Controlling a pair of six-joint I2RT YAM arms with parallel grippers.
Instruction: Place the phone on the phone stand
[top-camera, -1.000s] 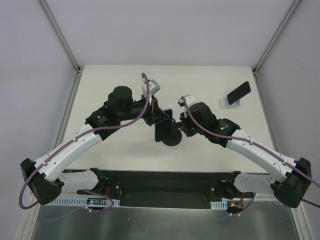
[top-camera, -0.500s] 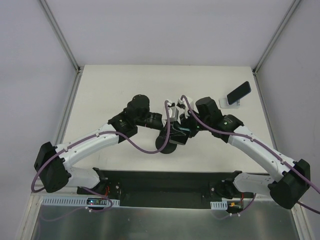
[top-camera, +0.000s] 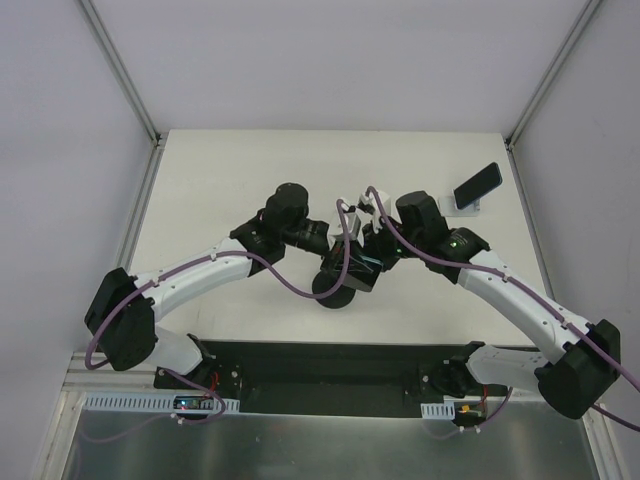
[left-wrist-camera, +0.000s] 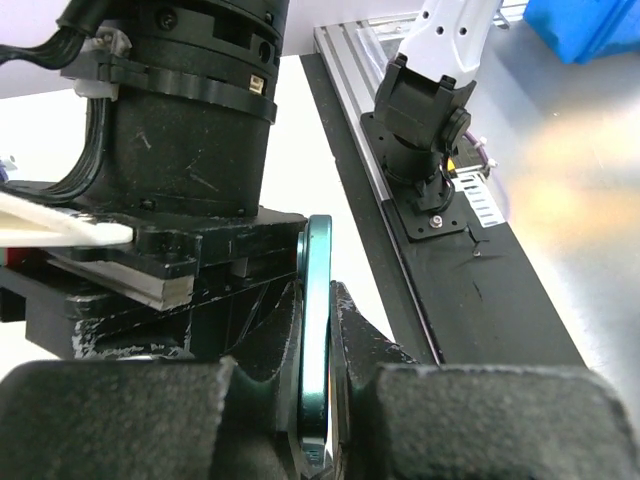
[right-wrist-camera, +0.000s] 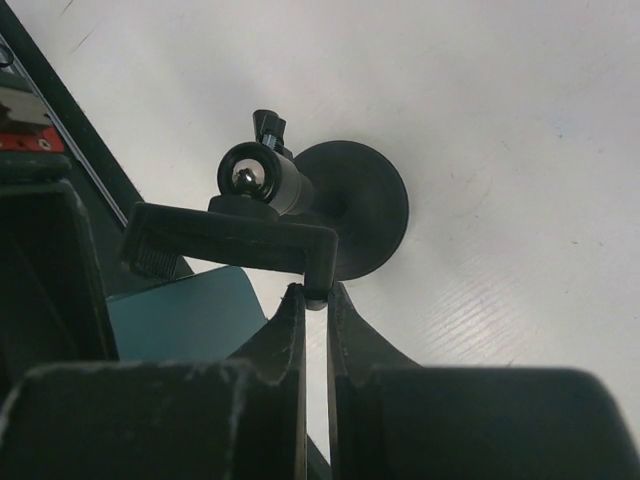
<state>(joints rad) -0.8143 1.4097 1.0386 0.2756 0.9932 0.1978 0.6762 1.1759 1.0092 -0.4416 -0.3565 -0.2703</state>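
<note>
My left gripper (left-wrist-camera: 317, 305) is shut on the thin teal edge of a phone (left-wrist-camera: 318, 250) and holds it upright at the table's middle (top-camera: 360, 268). The phone's teal face also shows in the right wrist view (right-wrist-camera: 180, 310). My right gripper (right-wrist-camera: 315, 295) is shut on the end lip of the clamp (right-wrist-camera: 230, 240) of a black round-based pole stand (right-wrist-camera: 365, 215). Seen from the top, both grippers meet over that stand's base (top-camera: 335, 287). At the back right a second dark phone (top-camera: 477, 183) leans on the small silver-white phone stand (top-camera: 452, 208), away from both grippers.
The black mounting rail (top-camera: 330, 365) with both arm bases runs along the near edge. Grey walls and corner posts (top-camera: 545, 85) ring the white table (top-camera: 230, 170). The right arm's base (left-wrist-camera: 425, 110) shows in the left wrist view.
My left arm has swung right and carried the teal phone to the black stand's clamp. My right gripper has stayed on the clamp. In the last half second both moved only slightly.
</note>
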